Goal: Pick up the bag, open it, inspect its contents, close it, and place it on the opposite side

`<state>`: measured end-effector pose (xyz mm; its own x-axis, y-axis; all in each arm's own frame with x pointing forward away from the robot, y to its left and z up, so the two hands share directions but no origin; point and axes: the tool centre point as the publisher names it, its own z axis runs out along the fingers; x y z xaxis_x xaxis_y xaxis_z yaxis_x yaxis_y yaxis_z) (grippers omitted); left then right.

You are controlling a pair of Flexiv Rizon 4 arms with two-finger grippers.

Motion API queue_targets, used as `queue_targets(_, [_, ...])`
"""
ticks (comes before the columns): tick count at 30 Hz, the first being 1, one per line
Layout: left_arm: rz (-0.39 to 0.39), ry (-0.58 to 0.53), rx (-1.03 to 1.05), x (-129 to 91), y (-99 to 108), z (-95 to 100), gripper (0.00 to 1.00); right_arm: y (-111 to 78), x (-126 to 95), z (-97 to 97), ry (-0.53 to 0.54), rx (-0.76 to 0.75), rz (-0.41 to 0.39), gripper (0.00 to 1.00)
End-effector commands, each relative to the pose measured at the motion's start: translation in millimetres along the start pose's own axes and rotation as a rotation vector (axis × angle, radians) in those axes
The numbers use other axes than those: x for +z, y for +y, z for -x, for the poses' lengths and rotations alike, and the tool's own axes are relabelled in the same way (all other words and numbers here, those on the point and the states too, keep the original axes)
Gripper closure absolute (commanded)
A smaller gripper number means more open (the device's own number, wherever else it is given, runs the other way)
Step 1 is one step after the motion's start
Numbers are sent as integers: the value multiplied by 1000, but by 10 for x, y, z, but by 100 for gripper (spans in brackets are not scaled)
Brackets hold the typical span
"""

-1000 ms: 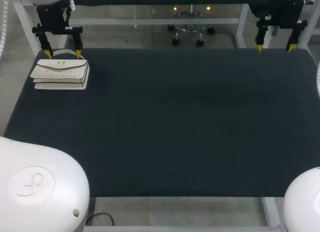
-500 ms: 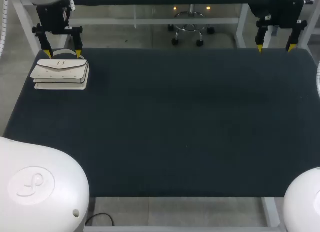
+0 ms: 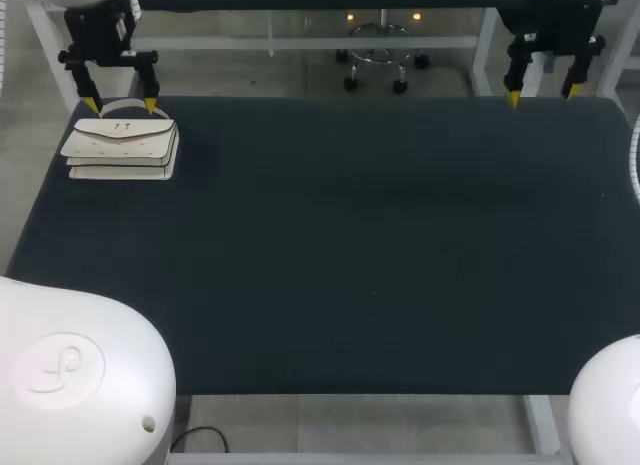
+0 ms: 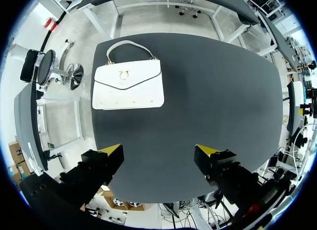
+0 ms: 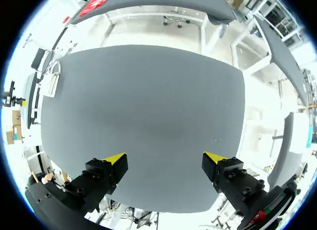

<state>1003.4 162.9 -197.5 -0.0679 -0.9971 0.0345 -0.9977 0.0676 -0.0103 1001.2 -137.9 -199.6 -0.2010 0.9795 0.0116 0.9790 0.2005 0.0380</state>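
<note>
A white handbag with a curved handle and a closed flap lies flat at the far left corner of the dark table. My left gripper hangs open high over the table, short of the bag, holding nothing. The left wrist view shows the handbag well ahead of the open left gripper, its flap clasp shut. High over the right side of the table, my right gripper stands open and empty. From the right wrist view the handbag is a small white shape at the table's far side, far from the right gripper.
The dark table top stretches between the two grippers with nothing else on it. Its far edge lies well ahead of both grippers. My arms' white bases fill the near corners.
Both grippers have shifted a little to the left. The bag has not moved.
</note>
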Motion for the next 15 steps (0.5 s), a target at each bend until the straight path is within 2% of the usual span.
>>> queue_targets(1, [-12, 44, 11, 39, 22, 156, 0, -140, 62, -31, 24, -183, 72, 0])
queue_targets(3, [-20, 71, 28, 44, 23, 205, 0, -191, 88, -77, 52, -300, 115, 0])
queue_targets(5, [-26, 79, 34, 54, 20, 257, 0, -228, 127, -105, 24, -390, 142, 0])
queue_targets(8, [-36, 105, 39, 68, 3, 344, 0, -293, 183, -147, 71, -538, 180, 0])
queue_targets(9, [-40, 119, 43, 70, -3, 373, 0, -322, 198, -160, 118, -601, 188, 0])
queue_targets(10, [-47, 126, 38, 69, -7, 407, 0, -347, 217, -177, 100, -629, 207, 0])
queue_targets(15, [-72, 159, 21, 57, -24, 563, 0, -451, 342, -318, 141, -802, 245, 0])
